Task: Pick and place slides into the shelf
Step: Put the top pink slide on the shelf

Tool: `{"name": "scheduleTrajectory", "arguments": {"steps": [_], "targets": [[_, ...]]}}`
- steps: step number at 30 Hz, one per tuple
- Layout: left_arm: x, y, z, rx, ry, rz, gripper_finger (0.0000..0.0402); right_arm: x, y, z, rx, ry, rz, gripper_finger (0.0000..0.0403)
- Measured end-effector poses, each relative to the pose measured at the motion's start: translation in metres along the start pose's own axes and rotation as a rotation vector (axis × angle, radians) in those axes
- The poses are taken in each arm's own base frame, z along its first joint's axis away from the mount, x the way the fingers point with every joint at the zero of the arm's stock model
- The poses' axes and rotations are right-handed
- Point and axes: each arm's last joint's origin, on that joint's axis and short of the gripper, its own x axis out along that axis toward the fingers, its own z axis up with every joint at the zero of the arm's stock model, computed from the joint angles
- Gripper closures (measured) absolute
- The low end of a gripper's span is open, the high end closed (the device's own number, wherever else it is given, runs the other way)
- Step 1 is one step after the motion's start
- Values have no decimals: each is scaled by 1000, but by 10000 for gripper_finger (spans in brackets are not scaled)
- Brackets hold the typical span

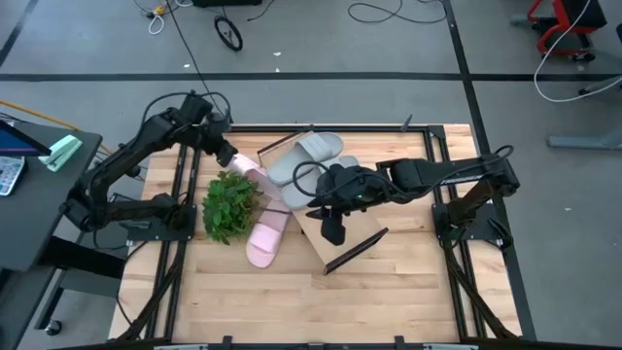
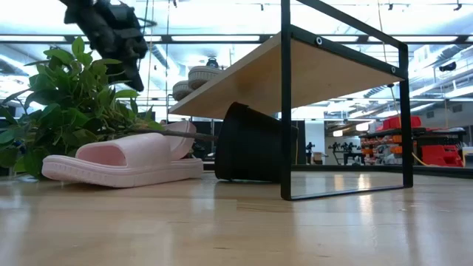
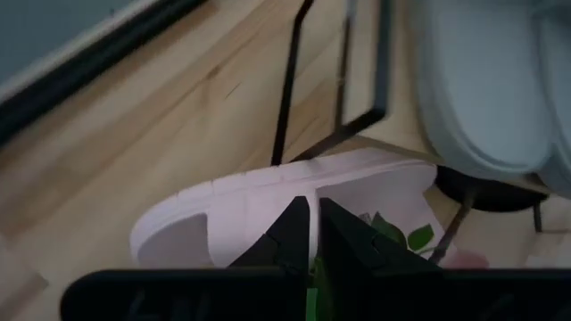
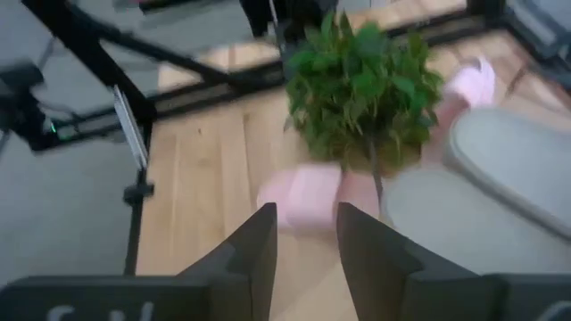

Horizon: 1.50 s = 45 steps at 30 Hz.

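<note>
**Pink slide lies just off the left end effector's tip**

Pink and partly tucked under the plant point(image 1: 230, 206), the nearer slide point(image 1: 251, 170) sits just beside the left end effector point(image 1: 225, 154), at about its 4 o'clock in the high view. Its long axis runs roughly from 10 to 4 o'clock, so it points away from the arm and towards the shelf point(image 1: 362, 226). In the left wrist view the sole fills the space just beyond the fingertips. The two dark fingers are drawn almost together there, clenched with only a sliver between them and nothing visibly caught in it. I cannot tell whether the tips are touching the sole.

The second pink slide point(image 1: 265, 240) lies on the worktop point(image 1: 389, 292) at about 5 o'clock from the plant, with its long axis from 1 to 7 o'clock. The right end effector point(image 1: 333, 231) hangs over the shelf board with its fingers apart and nothing between them. From it, this slide lies at about 9 o'clock, near but not touching.

Two grey slides point(image 1: 319, 148) rest on the shelf's far end, at about 12 o'clock from the right end effector.

Judging by the layout, both pink slides are on the left arm's side. The left arm is nearer the upper slide, and its fingers would probably need to spread before they could take hold. The shelf lies at 3 to 4 o'clock from that arm, and the plant crowds the path to it.
</note>
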Motion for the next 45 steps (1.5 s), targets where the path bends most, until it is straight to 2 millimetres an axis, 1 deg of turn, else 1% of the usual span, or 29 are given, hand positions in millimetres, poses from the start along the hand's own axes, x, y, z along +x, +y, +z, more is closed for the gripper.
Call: {"name": "scheduleTrajectory", "arguments": {"steps": [4,7,12,16,20,25,31,34,37,45], "targets": [[9,4,1,-45,41,1,371,3,7,2,-13,-43,26,281],[14,7,2,-63,62,1,367,2,13,-1,-40,-34,49,281],[20,18,3,-127,87,20,346,1,23,-5,-58,-25,73,281],[25,29,4,-170,103,17,324,1,24,-5,-60,-24,74,281],[30,41,4,-202,118,-37,300,1,19,-2,-54,-49,41,281],[33,51,3,-194,130,-31,277,3,9,4,-51,-74,21,281],[34,63,1,-239,139,-13,258,4,-4,10,-31,-90,-8,281],[36,69,-2,-271,174,-10,251,4,-9,12,-35,-93,-20,281],[41,73,-5,-266,218,-17,244,5,-11,13,-60,-95,-29,281],[56,77,-5,-293,237,-167,229,5,-13,13,-60,-95,-28,281]]}}
